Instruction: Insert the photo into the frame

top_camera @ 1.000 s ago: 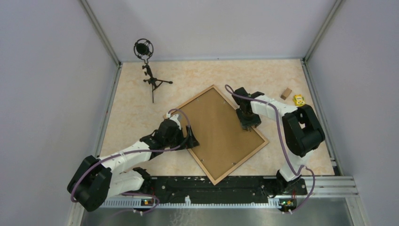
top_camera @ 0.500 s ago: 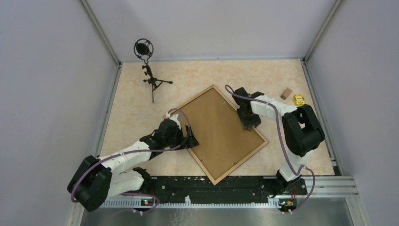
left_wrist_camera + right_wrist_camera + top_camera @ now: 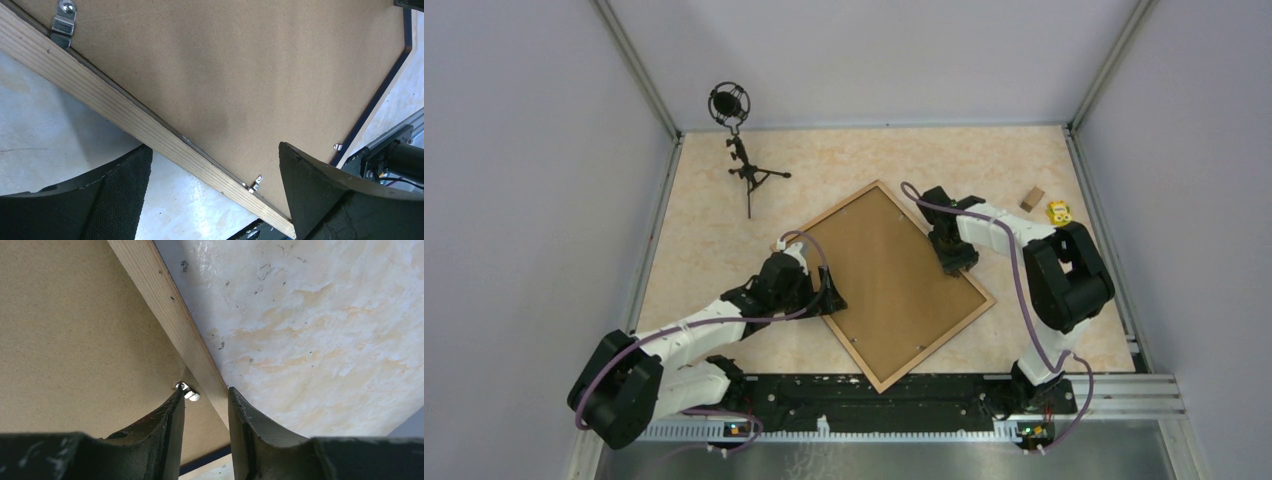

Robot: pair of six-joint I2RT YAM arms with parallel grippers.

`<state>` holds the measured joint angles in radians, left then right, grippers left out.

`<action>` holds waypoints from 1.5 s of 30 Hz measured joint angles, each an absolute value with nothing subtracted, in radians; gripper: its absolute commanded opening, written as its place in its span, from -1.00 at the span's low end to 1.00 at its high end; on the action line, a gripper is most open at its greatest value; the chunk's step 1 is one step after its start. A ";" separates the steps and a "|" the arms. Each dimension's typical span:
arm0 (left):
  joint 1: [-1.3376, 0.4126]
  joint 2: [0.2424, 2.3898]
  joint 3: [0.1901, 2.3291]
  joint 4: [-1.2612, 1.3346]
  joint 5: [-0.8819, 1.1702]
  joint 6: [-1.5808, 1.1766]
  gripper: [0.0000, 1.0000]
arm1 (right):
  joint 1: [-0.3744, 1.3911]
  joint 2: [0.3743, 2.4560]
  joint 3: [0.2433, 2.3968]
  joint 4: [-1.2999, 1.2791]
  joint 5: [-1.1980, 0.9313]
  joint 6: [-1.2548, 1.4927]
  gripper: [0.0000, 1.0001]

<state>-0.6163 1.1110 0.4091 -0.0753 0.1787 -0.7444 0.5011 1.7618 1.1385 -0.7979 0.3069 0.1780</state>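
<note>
The frame (image 3: 889,285) lies diagonally across the centre of the desk (image 3: 984,160) and reaches the near edge, with the left arm (image 3: 714,322) at its left rail and the right arm (image 3: 1004,225) at its right rail, while a microphone stand (image 3: 744,170) blocks the far-left corner and a wooden block (image 3: 1032,198) and a yellow item (image 3: 1058,212) sit by the right edge, leaving open passage along the far edge.

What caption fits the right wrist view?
Right fingers straddling the wooden frame, beside a metal tab on the backing board.
</note>
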 measured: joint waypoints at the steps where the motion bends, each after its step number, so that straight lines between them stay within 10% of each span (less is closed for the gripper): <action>1: -0.616 1.111 0.409 -0.075 0.179 -0.744 0.96 | 0.501 1.762 1.137 -0.794 0.309 0.176 -0.50; 17: -0.596 1.120 0.409 -0.071 0.198 -0.746 0.97 | 0.504 1.766 1.132 -0.774 0.323 0.125 -0.99; 20: -0.593 1.120 0.409 -0.071 0.202 -0.745 0.97 | 0.504 1.763 1.132 -0.773 0.319 0.125 -0.36; 28: -0.566 1.140 0.416 -0.059 0.236 -0.731 0.97 | 0.496 1.737 1.134 -0.794 0.348 0.194 0.55; 45: -0.531 0.794 0.515 -0.297 0.064 -0.670 0.97 | 0.891 1.773 1.333 -0.885 0.000 0.593 0.53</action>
